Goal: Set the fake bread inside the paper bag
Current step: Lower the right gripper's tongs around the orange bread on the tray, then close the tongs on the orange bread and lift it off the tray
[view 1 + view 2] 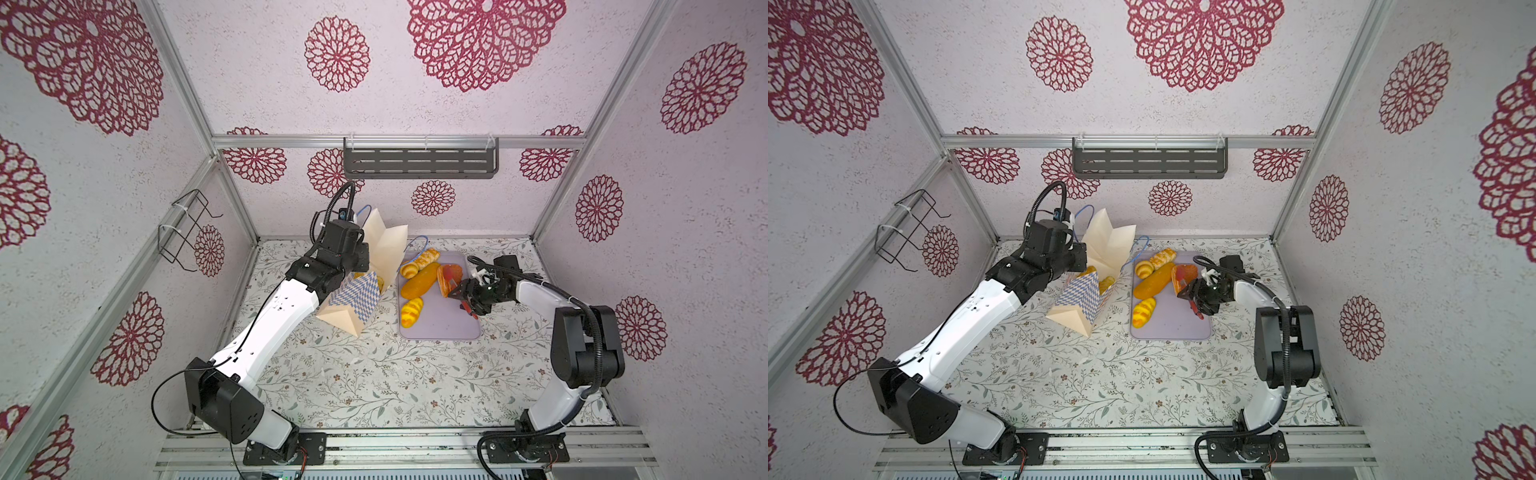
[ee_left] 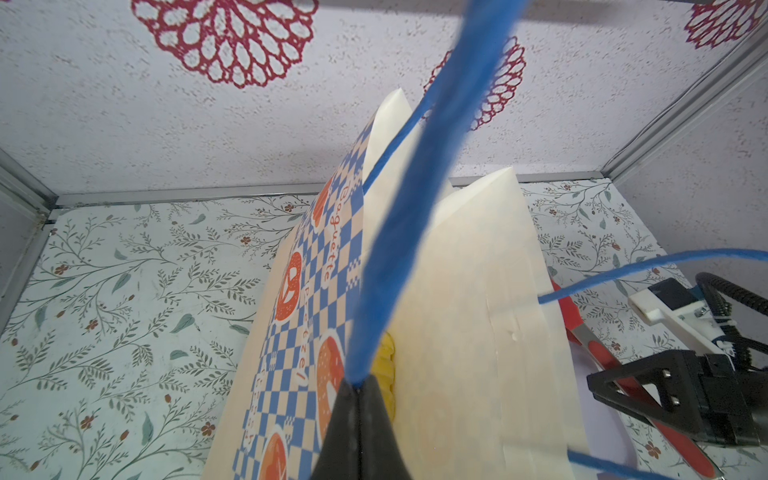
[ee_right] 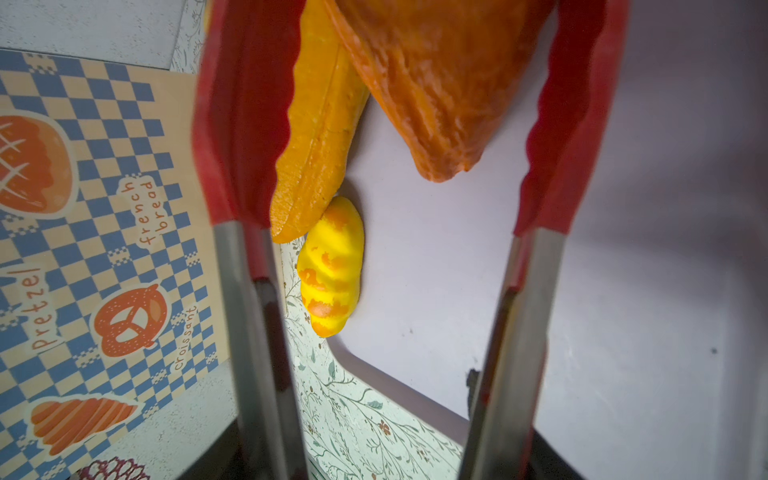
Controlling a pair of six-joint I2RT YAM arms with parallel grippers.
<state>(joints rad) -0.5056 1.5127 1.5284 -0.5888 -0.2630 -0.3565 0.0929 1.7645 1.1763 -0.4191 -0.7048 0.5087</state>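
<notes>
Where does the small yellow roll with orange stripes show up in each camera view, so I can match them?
Both top views: small yellow orange-striped roll on the flat lilac tray's left edge, towards the front.
Left wrist: not in view; the cream paper bag blocks it.
Right wrist: roll between the red-tipped metal tongs' arms, at the tray's edge.
Shared landmark: the bag's blue checkered band.

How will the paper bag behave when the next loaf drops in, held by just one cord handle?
Likely floppy: the paper bag is thin creased paper, its mouth flaps splayed. It leans, steadied only by the blue cord handle pinched in the left gripper, so it may swing or tip. It probably weighs little, so a nudge could slide it.
</notes>
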